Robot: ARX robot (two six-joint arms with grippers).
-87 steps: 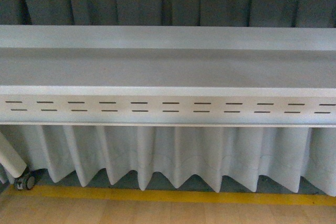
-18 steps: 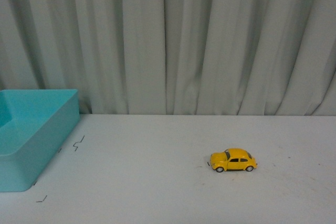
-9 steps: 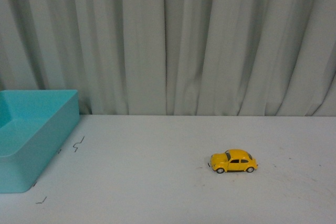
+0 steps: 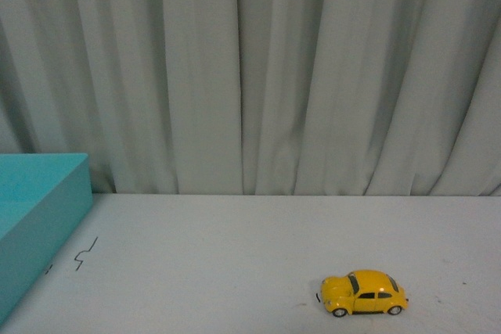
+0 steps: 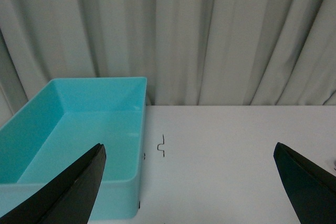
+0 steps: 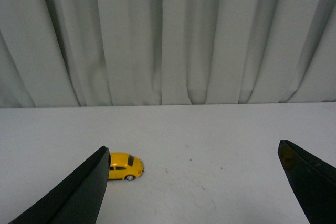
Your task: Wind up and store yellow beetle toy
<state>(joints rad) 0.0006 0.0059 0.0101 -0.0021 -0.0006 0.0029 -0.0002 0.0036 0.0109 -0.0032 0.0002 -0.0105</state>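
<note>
Both tools were empty and spread wide: the right gripper point(image 6: 193, 148) held its two dark fingers far apart above the white table point(image 4: 219, 256), and the left gripper point(image 5: 188, 148) was splayed the same way, touching nothing. The yellow beetle toy point(image 6: 125, 166) stood on its four wheels ahead of the right gripper, one end hidden behind one of its fingers; in the front view it sat side-on, toward the right of the table and near the front edge point(image 4: 364, 293). It looked small, stiff and light, with a glossy rounded shell that would probably slip under a pinch from above, and free wheels likely to roll if nudged. Its flatter flanks, across the doors, seemed the better hold. The turquoise bin point(image 5: 94, 80), open and empty, stood well apart to the left, in front of the left gripper. Nothing lay between them except small black marks point(image 5: 162, 145) on the table. A grey pleated curtain point(image 4: 250, 76) closed off the back.
</note>
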